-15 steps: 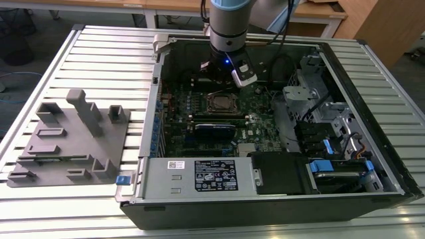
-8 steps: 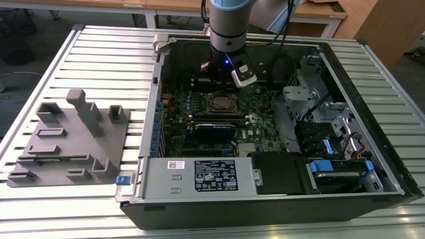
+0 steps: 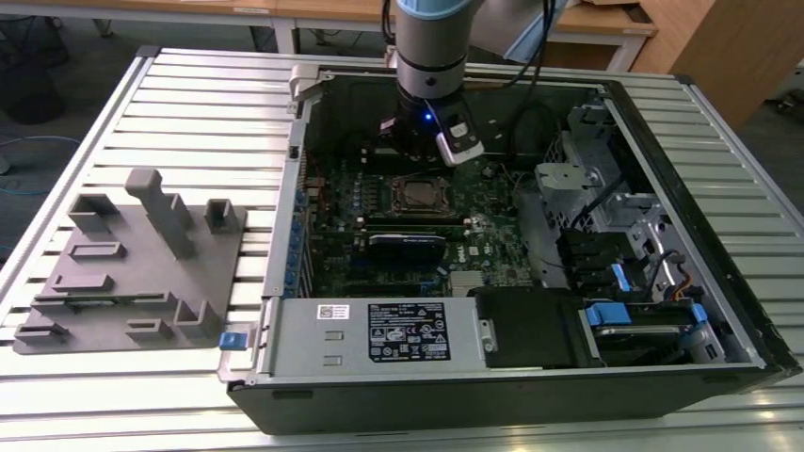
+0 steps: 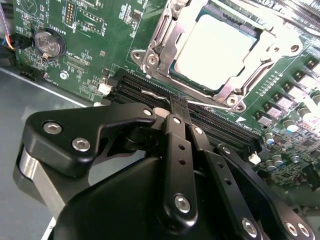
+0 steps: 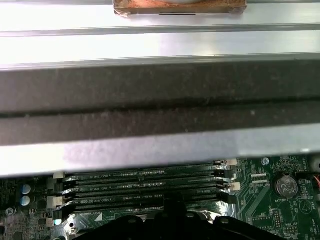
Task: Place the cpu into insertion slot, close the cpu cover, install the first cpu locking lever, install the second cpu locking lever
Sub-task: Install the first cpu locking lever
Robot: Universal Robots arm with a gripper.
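The end effector has its fingers drawn together with nothing visible between them. Its tip hangs over the black memory slots, which run just beside the insertion slot. A thin metal rod end lies right by that tip, on the memory-slot side of the insertion slot. I cannot tell whether the fingers touch it.

The cpu sits flat in the insertion slot, its pale metal top showing through the window of the cpu cover. The cover appears to lie down around the chip rather than stand up. A locking lever runs along one side of the insertion slot and the other lever along the opposite side. Whether either is hooked under its catch is not clear.

As I judge it, placing the chip and closing the cover are done, and the work stands at the levers.

A coin cell battery lies on the green board well apart from the insertion slot. The open computer case surrounds the board and rests on the slatted metal surface, with a grey fixture block well away from the insertion slot, outside the case.
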